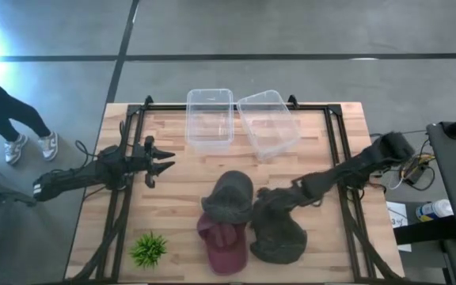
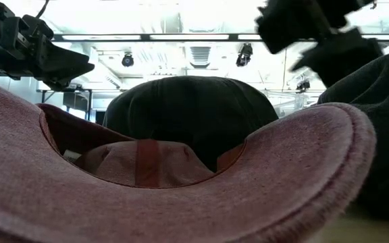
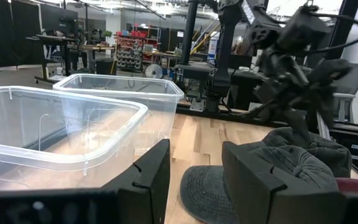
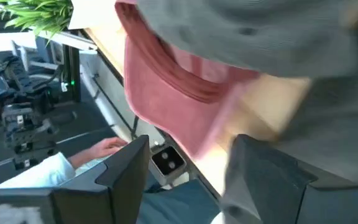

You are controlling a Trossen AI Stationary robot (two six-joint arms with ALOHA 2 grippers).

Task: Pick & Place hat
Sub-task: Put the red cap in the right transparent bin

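Three hats lie close together at the table's near middle: a grey-green cap (image 1: pixel 229 196), a red cap (image 1: pixel 222 241) partly under it, and a dark olive hat (image 1: pixel 278 229) on the right. My right gripper (image 1: pixel 270 198) is open and at the dark hat's left side. In its wrist view (image 4: pixel 191 142) the red cap (image 4: pixel 166 81) lies ahead and dark cloth (image 4: pixel 347 124) lies beside one finger. My left gripper (image 1: pixel 165 166) is open and empty at the table's left, pointing toward the hats. My right gripper's fingers point toward the table's near-left side, at the dark hat's far edge. One finger (image 4: pixel 266 180) is close to the dark cloth. I cannot tell whether it touches the cloth.
Two clear plastic bins (image 1: pixel 210 119) (image 1: pixel 267 123) stand side by side at the table's far middle. A small green plant (image 1: pixel 148 249) stands at the near left. A person (image 1: pixel 6 111) stands off the table's far left. Bare wood lies between the left gripper and the hats.
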